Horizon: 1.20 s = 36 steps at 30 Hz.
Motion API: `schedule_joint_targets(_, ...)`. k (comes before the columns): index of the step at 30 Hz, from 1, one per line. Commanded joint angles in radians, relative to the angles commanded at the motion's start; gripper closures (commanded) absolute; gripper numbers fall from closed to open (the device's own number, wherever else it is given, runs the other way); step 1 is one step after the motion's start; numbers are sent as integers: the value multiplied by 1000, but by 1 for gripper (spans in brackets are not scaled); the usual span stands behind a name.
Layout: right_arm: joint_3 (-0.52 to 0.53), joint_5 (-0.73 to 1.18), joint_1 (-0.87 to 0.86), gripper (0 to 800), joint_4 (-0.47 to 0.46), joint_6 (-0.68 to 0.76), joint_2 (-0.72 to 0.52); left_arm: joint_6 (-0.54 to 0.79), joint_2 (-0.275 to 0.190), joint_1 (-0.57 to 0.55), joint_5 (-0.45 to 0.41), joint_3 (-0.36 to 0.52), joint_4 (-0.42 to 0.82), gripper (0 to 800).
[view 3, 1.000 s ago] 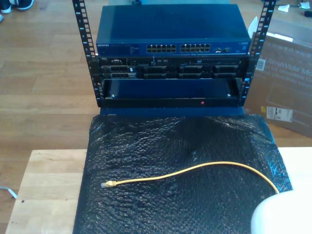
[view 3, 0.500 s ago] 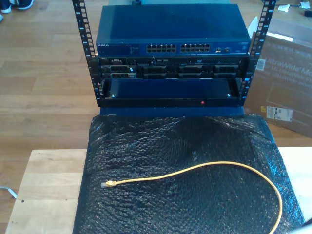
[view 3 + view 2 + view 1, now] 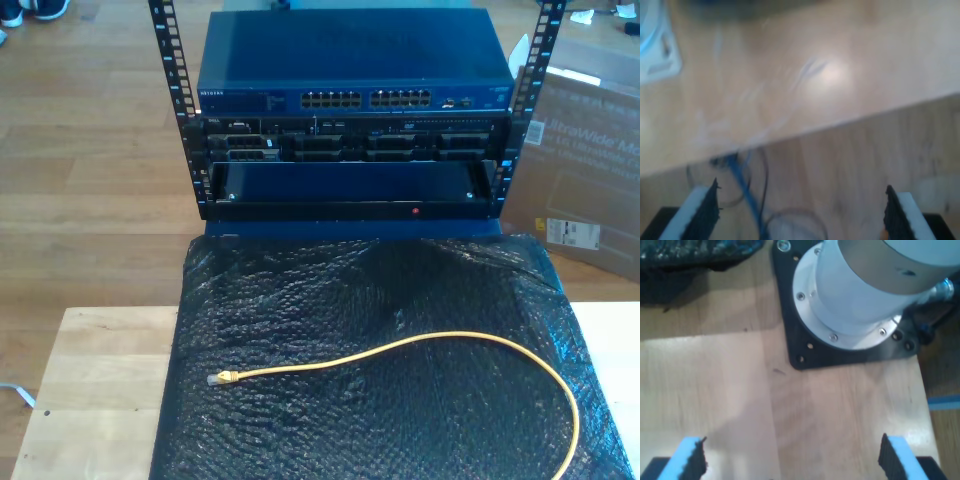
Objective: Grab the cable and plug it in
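The cable (image 3: 420, 345) lies loose on the black bubble wrap (image 3: 300, 300); my first hand (image 3: 790, 460) and second hand (image 3: 800, 215) gape empty.

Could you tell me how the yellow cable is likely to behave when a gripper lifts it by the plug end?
The cable lies in a loose curve, so it will probably droop and trail. It looks thin, so likely light. The plug is small and may slip or twist between pads.
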Motion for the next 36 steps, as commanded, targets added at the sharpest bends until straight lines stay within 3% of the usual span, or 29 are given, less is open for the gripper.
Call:
schedule_joint_targets(3, -44, 68, 2, 28, 57, 29, 26, -38, 0, -25, 0, 0, -20, 0)
schedule_joint_targets(11, -106, 112, 74, 28, 103, 121, 66, -97, 3, -41, 26, -18, -138, 0)
schedule_joint_targets(18, -115, 133, 140, 28, 138, 178, 80, -184, 2, -97, 49, -15, -195, 0)
schedule_joint_targets(36, -141, 180, 242, 28, 281, 284, 94, -292, 3, -98, 34, -12, -321, 0)
